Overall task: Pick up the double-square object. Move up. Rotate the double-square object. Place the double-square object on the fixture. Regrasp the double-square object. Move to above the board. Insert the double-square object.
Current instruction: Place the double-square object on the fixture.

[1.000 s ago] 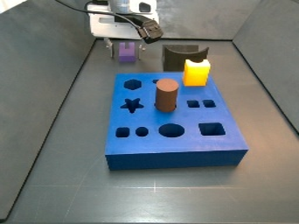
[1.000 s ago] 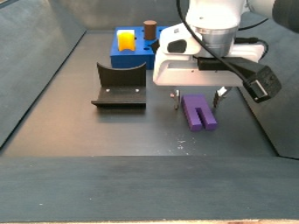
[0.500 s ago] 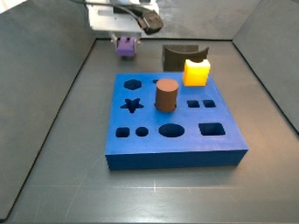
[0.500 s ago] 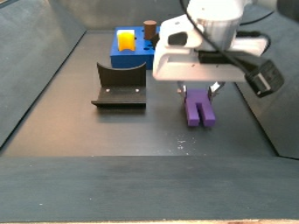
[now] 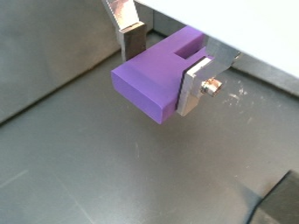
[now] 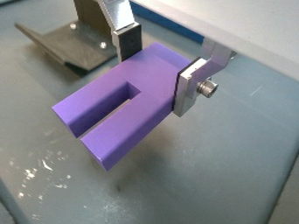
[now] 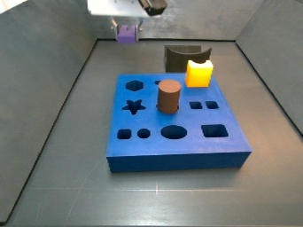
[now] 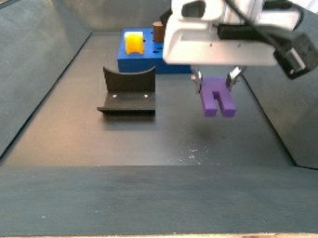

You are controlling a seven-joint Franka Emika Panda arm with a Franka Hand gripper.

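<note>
1. The hand [image 8: 220, 80] sits in the upper right of a side view, above the bench floor [image 8: 137, 139]. Its two silver fingers [image 5: 197, 83] are clamped on the purple block [image 8: 217, 98].

2. The block is off the floor. In a side view it hangs below the hand with clear floor beneath it. In both wrist views the fingers press on its opposite side faces, near one end.

3. Long axis: in a wrist view the block [image 6: 122, 103] runs out away from the fingers, and its slotted end projects free. In a side view this free end points towards the camera, so the block is held roughly flat.

4. The fixture [image 8: 126, 92] stands on the floor at centre left of that side view, to the left of the block and lower, well apart from it. Its corner also shows at the upper left of a wrist view [image 6: 65, 44].

5. The board [image 7: 178, 120] fills the centre of a side view, carrying a yellow block [image 7: 199, 72] and a brown cylinder [image 7: 168, 97]. The held block [image 7: 126, 34] is at the upper left, beyond the board's far edge.

6. Judgement: the lift appears still under way. The coming rotation turns on the block's flat pose, and the transfer then runs leftward and down to the fixture.
</note>
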